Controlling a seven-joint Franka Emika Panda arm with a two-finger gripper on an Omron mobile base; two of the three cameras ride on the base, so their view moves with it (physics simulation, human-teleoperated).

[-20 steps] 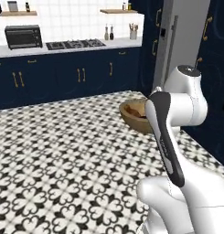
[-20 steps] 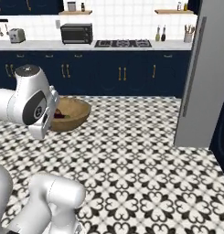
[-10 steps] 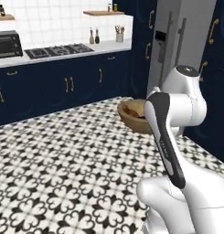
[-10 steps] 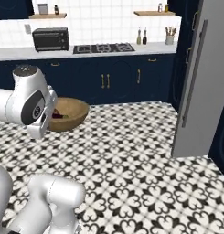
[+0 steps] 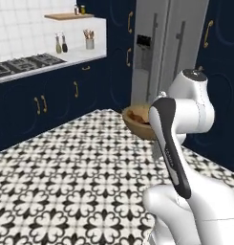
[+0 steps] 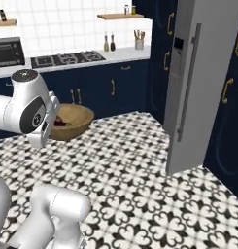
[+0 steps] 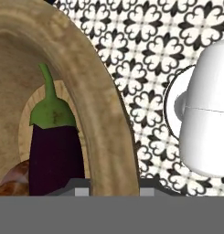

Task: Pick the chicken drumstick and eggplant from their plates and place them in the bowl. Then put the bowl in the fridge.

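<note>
My gripper (image 7: pixel 112 187) is shut on the rim of the wooden bowl (image 7: pixel 104 114), one fingertip inside the wall and one outside. The dark purple eggplant (image 7: pixel 56 155) lies in the bowl with its green stem pointing away from the hand. Beside it, at the view's lower left, shows the reddish-brown chicken drumstick (image 7: pixel 13 180). The bowl (image 5: pixel 135 123) hangs above the patterned floor, partly behind my arm, and it shows as well in the right base view (image 6: pixel 74 120). The grey fridge (image 5: pixel 166 52) stands just beyond it with its right door open, and the right base view has the fridge (image 6: pixel 198 82) on the right.
Dark navy cabinets (image 5: pixel 56 95) run under a white counter with a gas hob (image 6: pixel 67 58), bottles (image 5: pixel 61 44) and a utensil pot (image 5: pixel 90 42). A toaster oven (image 6: pixel 6 51) sits at the far left. More navy cabinets (image 5: pixel 223 81) flank the fridge. Black-and-white tiled floor (image 6: pixel 135 160) lies open ahead.
Both base views have swung across the kitchen, so the fridge has come closer and larger. The bowl stays held in the same place relative to the arm.
</note>
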